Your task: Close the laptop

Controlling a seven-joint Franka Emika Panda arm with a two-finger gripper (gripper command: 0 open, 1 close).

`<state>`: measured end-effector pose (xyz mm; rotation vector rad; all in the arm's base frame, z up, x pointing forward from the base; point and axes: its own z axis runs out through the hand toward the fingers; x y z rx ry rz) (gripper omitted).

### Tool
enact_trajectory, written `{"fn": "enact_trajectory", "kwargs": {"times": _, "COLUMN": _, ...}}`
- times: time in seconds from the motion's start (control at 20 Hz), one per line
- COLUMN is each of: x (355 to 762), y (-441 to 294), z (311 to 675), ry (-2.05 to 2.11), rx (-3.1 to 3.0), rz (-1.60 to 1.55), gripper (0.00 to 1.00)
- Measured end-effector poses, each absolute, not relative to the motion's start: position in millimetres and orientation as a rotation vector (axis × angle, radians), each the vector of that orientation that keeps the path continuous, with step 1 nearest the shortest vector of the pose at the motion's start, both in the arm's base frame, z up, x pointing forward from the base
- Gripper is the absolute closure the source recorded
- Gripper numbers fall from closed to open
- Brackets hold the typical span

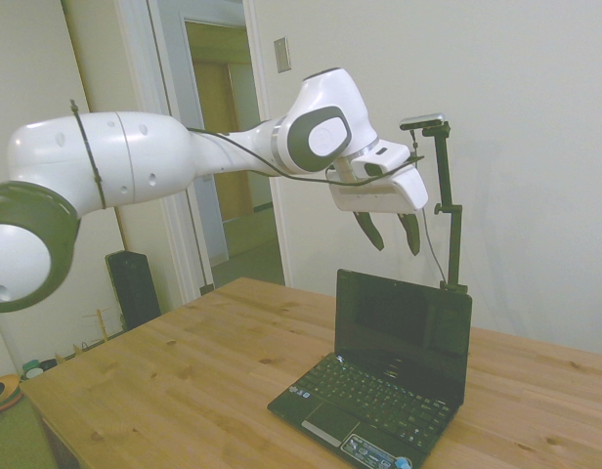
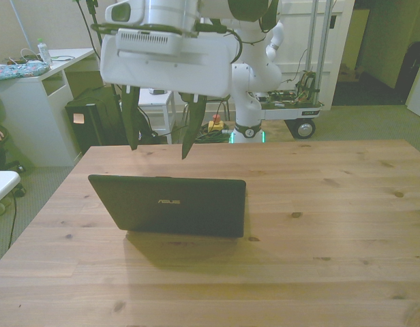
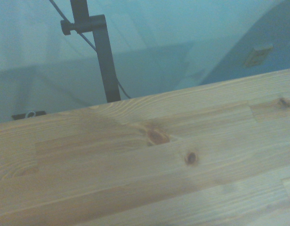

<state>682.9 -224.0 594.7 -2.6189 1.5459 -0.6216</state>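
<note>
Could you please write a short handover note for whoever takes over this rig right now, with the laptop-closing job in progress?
Hand: open, empty, hanging in the air above the laptop's raised screen, touching nothing.
Laptop: on the wooden table, lid fully open and roughly upright; in the front view its lid back faces the camera, toward the front view's left.
Done: nothing on the lid so far; it is not yet pushed.
Left: bring the hand down to the lid's top edge, press it over onto the keyboard until shut.
</note>
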Motion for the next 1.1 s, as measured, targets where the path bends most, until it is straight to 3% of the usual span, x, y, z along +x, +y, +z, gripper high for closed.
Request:
{"fn": "enact_trajectory", "kwargs": {"times": 0.05, "x": 690.1, "y": -226.4, "z": 587.3, "ry": 1.545, "rx": -2.617, "rz": -0.609, "gripper": 0.00}}
{"fn": "enact_trajectory", "kwargs": {"times": 0.1, "x": 696.5, "y": -228.3, "z": 579.9, "ry": 1.545, "rx": -2.615, "rz": -0.592, "gripper": 1.00}}
{"fn": "enact_trajectory", "kwargs": {"times": 0.45, "x": 726.2, "y": -232.9, "z": 537.5, "ry": 1.548, "rx": -2.616, "rz": -0.452, "gripper": 1.00}}
{"fn": "enact_trajectory", "kwargs": {"times": 1.1, "x": 733.0, "y": -232.6, "z": 538.3, "ry": 1.549, "rx": -2.626, "rz": -0.436, "gripper": 1.00}}
